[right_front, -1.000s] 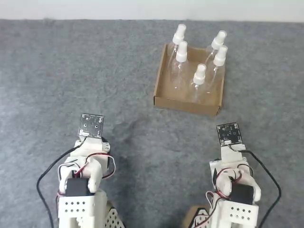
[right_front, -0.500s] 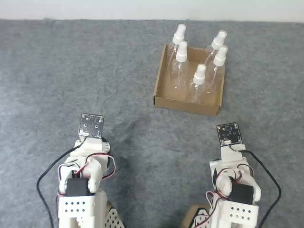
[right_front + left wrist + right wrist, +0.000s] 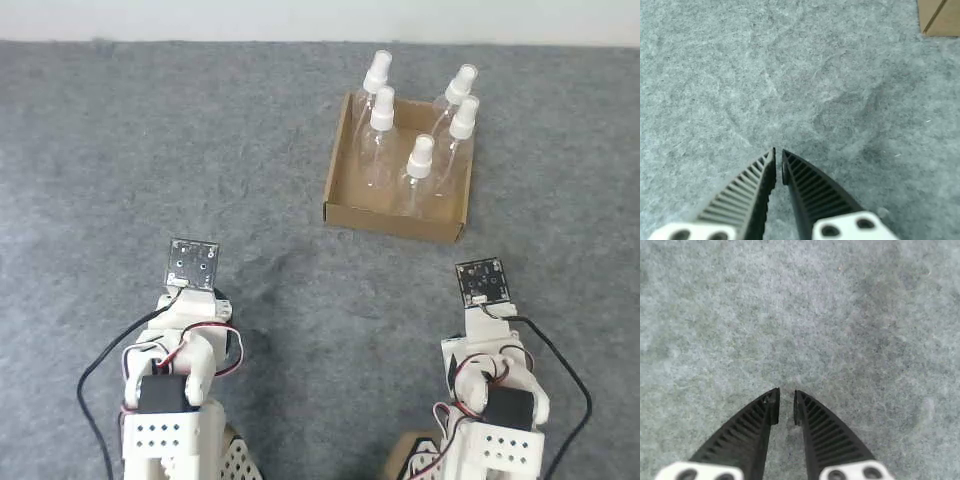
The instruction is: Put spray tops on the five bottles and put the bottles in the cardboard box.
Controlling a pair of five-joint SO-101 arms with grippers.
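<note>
Several clear bottles [image 3: 380,145], each with a white spray top [image 3: 419,157], stand upright inside the cardboard box [image 3: 395,222] at the far right of the grey carpet. A corner of the box [image 3: 940,17] shows in the left wrist view. Both arms are drawn back at the near edge, well short of the box: the left arm [image 3: 185,330] at near left, the right arm [image 3: 490,340] at near right. My left gripper [image 3: 779,151] is shut over bare carpet, holding nothing. My right gripper [image 3: 785,391] is shut to a narrow slit, also holding nothing.
Grey carpet [image 3: 200,150] covers the whole work surface, with a pale wall strip [image 3: 200,18] along the far edge. Cables loop beside each arm base [image 3: 95,380].
</note>
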